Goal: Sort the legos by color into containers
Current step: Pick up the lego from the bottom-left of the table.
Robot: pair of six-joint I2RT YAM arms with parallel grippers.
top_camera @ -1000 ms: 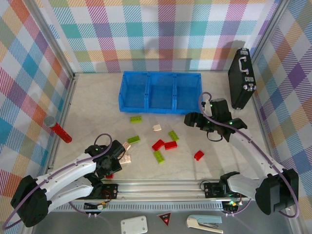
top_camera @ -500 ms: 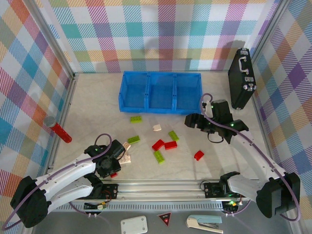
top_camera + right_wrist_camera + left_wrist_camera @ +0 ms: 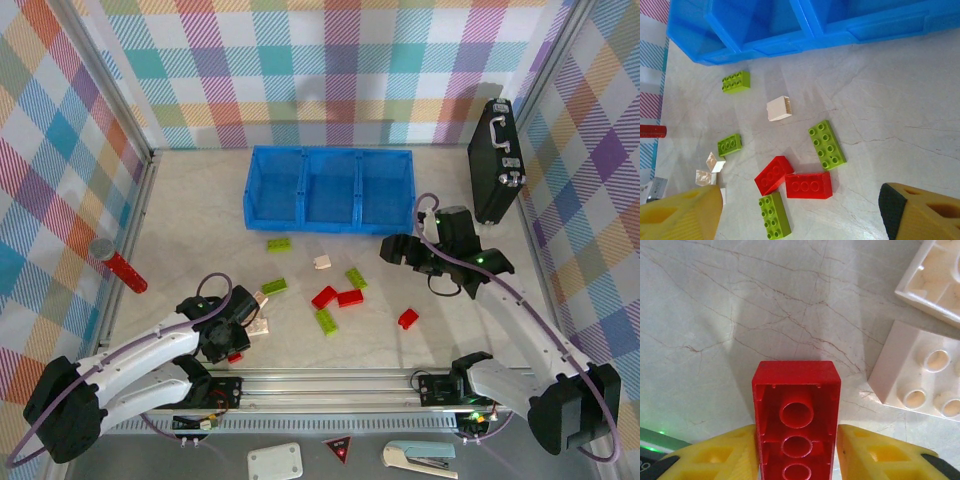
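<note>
A red brick lies underside up on the marble table, and my left gripper is shut on it, one yellow finger against each long side. From above, this gripper is low at the front left, with the red brick showing at its tip. My right gripper hangs open above the table, right of centre. Below it lie two red bricks, several lime green ones and a cream one. The blue three-compartment tray stands at the back.
Two cream bricks lie just right of my left fingers. A lone red brick sits at the front right. A black briefcase stands at the back right and a red cylinder lies at the left wall.
My right gripper has drifted slightly to the right and nearer. The left gripper has shifted a little around the red brick. The loose bricks have not moved.
</note>
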